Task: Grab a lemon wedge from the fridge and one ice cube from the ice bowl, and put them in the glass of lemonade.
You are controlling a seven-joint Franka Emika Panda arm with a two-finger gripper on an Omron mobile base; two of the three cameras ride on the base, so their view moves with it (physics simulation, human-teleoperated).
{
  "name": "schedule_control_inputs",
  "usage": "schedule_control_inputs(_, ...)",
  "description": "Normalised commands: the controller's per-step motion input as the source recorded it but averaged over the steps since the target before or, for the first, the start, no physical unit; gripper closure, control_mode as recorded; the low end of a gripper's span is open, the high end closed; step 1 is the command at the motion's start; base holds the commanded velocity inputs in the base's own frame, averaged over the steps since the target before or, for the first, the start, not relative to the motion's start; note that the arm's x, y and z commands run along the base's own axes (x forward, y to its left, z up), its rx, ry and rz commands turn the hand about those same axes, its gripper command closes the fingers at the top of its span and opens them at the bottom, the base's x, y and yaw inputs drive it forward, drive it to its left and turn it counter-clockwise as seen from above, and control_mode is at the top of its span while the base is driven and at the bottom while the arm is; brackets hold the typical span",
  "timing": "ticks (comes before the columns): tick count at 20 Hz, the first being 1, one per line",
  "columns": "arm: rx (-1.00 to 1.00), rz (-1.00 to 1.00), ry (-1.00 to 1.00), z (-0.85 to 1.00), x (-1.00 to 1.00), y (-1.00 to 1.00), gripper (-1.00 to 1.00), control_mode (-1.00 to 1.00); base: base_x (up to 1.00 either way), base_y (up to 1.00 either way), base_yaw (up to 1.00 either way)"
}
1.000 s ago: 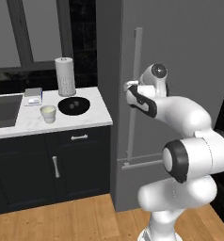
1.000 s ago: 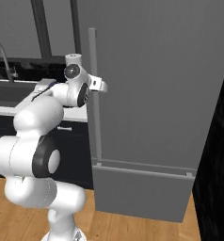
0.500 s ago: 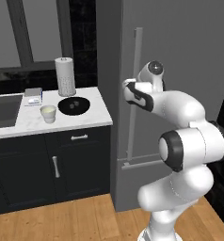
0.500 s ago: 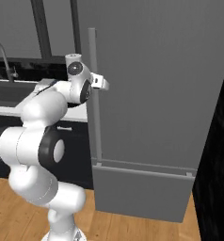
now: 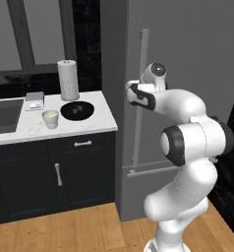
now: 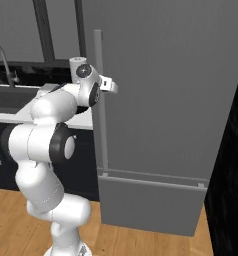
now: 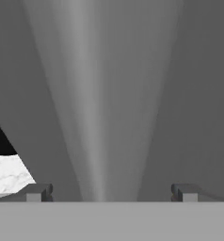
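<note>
The grey fridge (image 5: 188,54) stands shut, so the lemon wedge is hidden. My gripper (image 5: 132,91) is at the long vertical bar handle (image 5: 144,69), about a third of the way down it. In the hand view the handle (image 7: 92,117) runs up the middle, and the open gripper (image 7: 109,193) has one fingertip (image 7: 36,192) on each side of it. From the right the gripper (image 6: 110,85) is against the handle (image 6: 98,100). The black ice bowl (image 5: 77,110) and the pale glass of lemonade (image 5: 50,118) stand on the white counter (image 5: 97,125).
A tall white paper-towel roll (image 5: 68,79) stands behind the bowl. A small box (image 5: 34,100) and a sink (image 5: 1,114) lie further left. Dark cabinets (image 5: 55,172) sit below the counter. The fridge's lower drawer (image 6: 151,207) has a ledge under the handle.
The hand has crept slightly up and left along the handle. The arm's elbow has swung in closer to the base. The fridge door has not moved.
</note>
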Motion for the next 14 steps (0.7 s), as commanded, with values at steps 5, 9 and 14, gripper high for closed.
schedule_control_inputs(5,0.01,0.0,0.0,-0.14,0.04,0.0,-1.0,-1.0,0.0,0.0,0.0)
schedule_control_inputs(9,0.0,0.0,0.0,-0.08,0.07,0.0,-1.0,-1.0,0.0,0.0,0.0)
schedule_control_inputs(14,0.0,0.0,0.0,-0.06,0.39,0.01,-1.0,-1.0,0.0,0.0,0.0)
